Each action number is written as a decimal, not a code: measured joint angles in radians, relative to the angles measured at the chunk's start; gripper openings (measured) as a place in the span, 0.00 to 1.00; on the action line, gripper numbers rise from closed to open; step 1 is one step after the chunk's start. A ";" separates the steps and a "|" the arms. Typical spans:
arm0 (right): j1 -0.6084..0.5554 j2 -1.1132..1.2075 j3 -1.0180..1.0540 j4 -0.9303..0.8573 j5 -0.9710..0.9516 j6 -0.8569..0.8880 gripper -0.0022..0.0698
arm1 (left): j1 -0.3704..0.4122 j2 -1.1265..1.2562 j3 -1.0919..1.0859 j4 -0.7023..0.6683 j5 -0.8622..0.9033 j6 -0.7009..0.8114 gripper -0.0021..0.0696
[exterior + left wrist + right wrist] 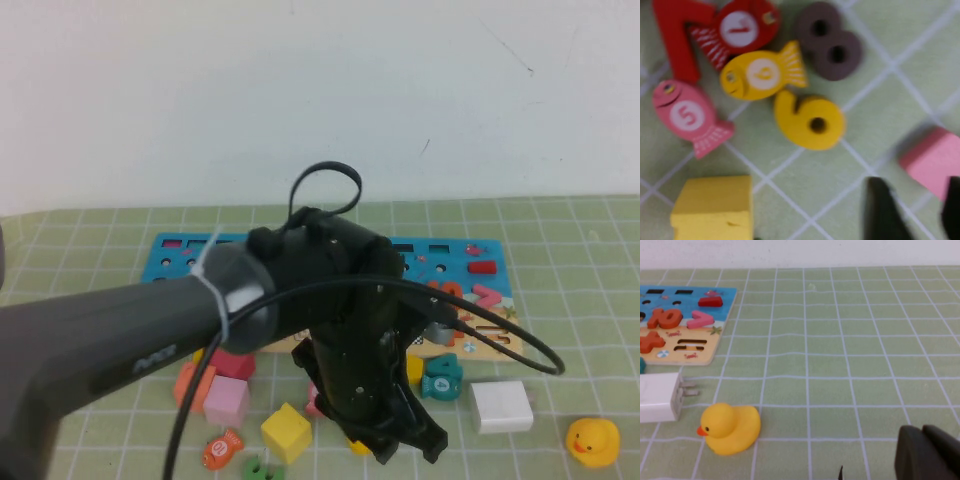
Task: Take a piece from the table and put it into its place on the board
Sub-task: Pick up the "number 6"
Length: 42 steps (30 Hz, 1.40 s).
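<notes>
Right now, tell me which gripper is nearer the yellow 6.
Left. The left gripper hovers just above the yellow 6 among the loose pieces. The right gripper sits far off, on the rubber duck's side.

Light: you get even, bright, soft illumination.
Shadows: faint.
Blur: your left wrist view is soft; 2 dark finger edges smear.

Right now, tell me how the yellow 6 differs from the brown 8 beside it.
The yellow 6 is bright yellow with one hole; the brown 8 is dark brown with two holes. The 6 lies next to the yellow fish, nearly touching it; the 8 lies a little apart. The 6 is nearer the left claw than the 8. Both are loose numerals lying flat on the table.
</notes>
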<state>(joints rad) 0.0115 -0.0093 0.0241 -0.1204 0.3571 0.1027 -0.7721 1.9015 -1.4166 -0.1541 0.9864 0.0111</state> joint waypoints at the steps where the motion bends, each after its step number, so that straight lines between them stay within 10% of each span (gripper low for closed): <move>1: 0.000 0.000 0.000 0.000 0.000 0.000 0.03 | 0.000 0.014 -0.005 0.013 0.000 -0.030 0.40; 9: 0.000 0.000 0.000 -0.001 0.000 0.000 0.03 | 0.000 0.063 -0.010 0.142 -0.060 -0.294 0.73; 34: 0.000 0.000 0.000 -0.001 0.000 0.000 0.03 | 0.000 0.160 -0.012 0.169 -0.105 -0.381 0.73; 42: 0.000 0.000 0.000 -0.001 0.000 0.000 0.03 | 0.000 0.160 -0.012 0.178 -0.095 -0.374 0.45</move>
<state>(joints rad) 0.0115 -0.0093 0.0241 -0.1211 0.3571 0.1027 -0.7721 2.0614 -1.4291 0.0238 0.8917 -0.3627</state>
